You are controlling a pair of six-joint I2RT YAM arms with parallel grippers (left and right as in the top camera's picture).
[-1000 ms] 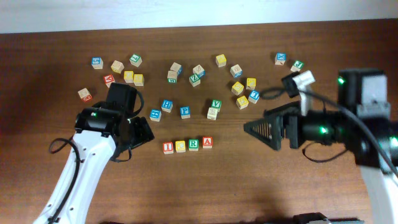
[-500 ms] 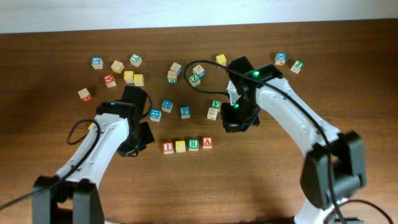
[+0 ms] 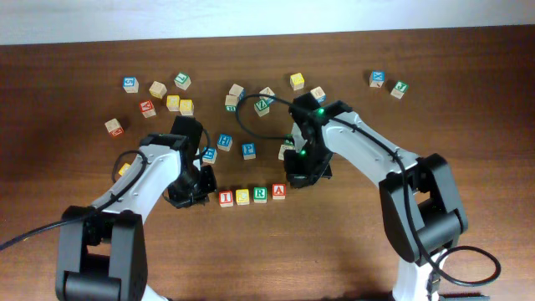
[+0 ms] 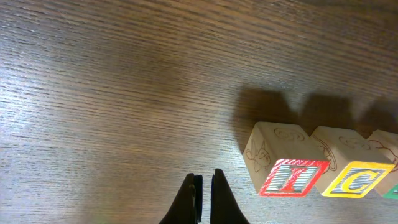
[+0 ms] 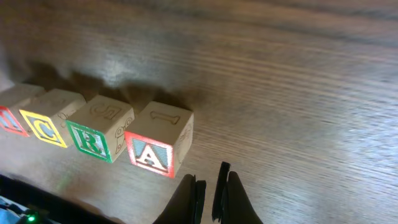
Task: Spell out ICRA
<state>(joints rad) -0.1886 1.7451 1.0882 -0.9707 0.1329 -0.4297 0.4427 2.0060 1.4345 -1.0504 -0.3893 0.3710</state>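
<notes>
Four wooden cubes stand in a row on the brown table, reading I (image 3: 226,198), C (image 3: 242,197), R (image 3: 260,194), A (image 3: 278,191). My left gripper (image 3: 201,186) is just left of the I cube (image 4: 286,171), shut, with nothing between its fingers (image 4: 186,198). The C cube (image 4: 354,169) follows beside the I. Just right of the A cube (image 5: 158,146) is my right gripper (image 3: 302,177), its jaws drawn nearly together and holding nothing. The R cube (image 5: 99,132) and C cube (image 5: 48,121) line up to the A's left. Neither gripper touches a cube.
Many loose letter cubes lie scattered behind the row, among them a blue P cube (image 3: 248,150), a blue H cube (image 3: 224,141) and yellow cubes (image 3: 185,107). A pale cube (image 3: 286,152) sits right by the right arm. The table's far edge (image 3: 267,37) runs along the top.
Both arms have swung in to the ends of the ICRA row, the right one coming from far right. Both grippers have gone from open to shut. The four cubes have not moved.
</notes>
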